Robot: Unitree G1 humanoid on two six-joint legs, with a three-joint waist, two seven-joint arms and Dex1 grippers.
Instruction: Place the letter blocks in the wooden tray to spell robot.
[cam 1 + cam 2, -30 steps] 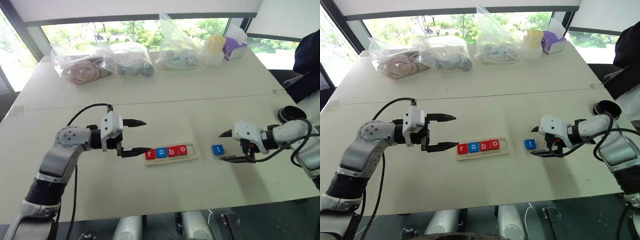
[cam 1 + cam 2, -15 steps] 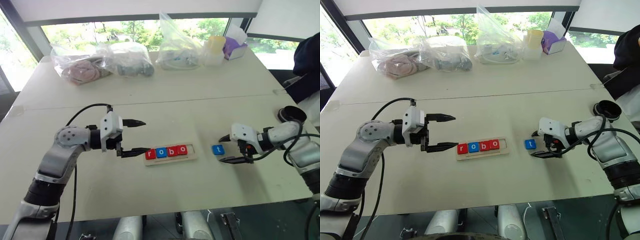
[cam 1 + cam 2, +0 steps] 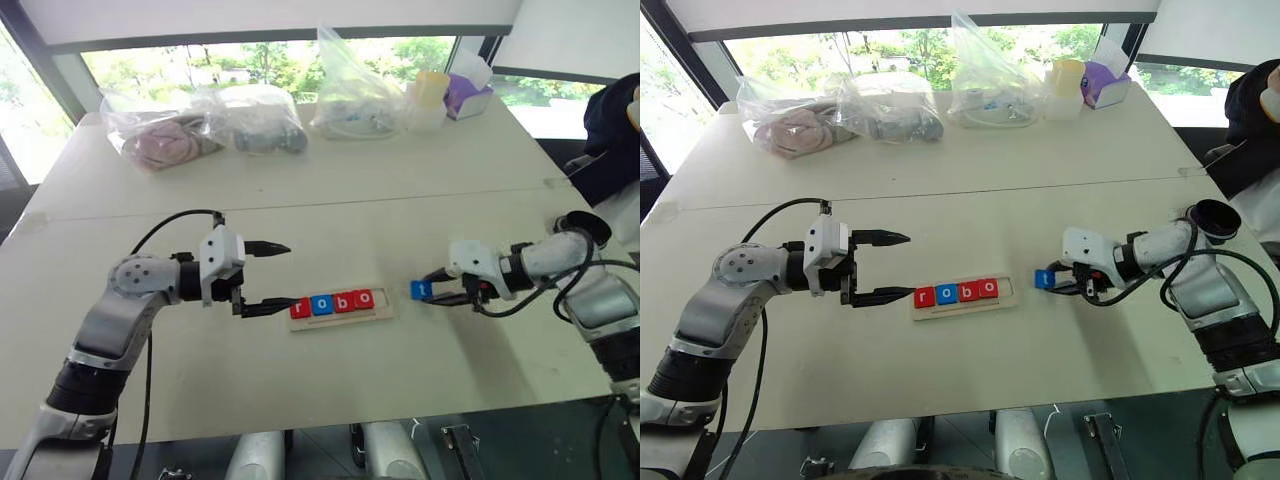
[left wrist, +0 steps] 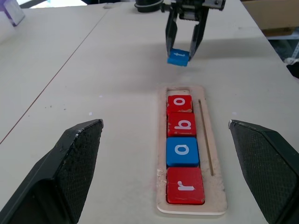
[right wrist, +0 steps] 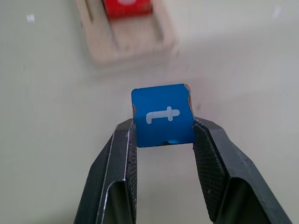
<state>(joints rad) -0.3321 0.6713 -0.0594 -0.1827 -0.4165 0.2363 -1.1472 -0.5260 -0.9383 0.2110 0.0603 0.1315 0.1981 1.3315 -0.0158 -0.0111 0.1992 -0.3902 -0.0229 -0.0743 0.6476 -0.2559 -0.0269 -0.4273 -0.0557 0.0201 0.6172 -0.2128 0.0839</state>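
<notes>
The blue t block (image 5: 163, 115) sits pinched between the 2 black fingers (image 5: 117, 172) of the right gripper (image 3: 438, 287), clamped on its 2 opposite sides with the white letter facing up toward the wrist camera. It hangs just off the table (image 3: 330, 190), near the open end of the wooden tray (image 3: 385, 310), slightly to the tray's right and apart from it. In the tray, 4 letter blocks lie in a row touching each other: a red r (image 4: 185, 186), a blue o (image 4: 182, 150), a red b (image 4: 181, 124) and a red o (image 4: 179, 103), leaving 1 bare slot at the end nearest the held block. On the tray's other side the left gripper (image 3: 275, 276) hovers with its jaws spread wide and nothing between them, 1 finger close to the r end of the tray. Farther back on the table, by the window, lie several clear plastic bags (image 3: 200, 125) with bundled contents, a pale yellow cup (image 3: 432, 92) and a purple tissue box (image 3: 468, 92).
</notes>
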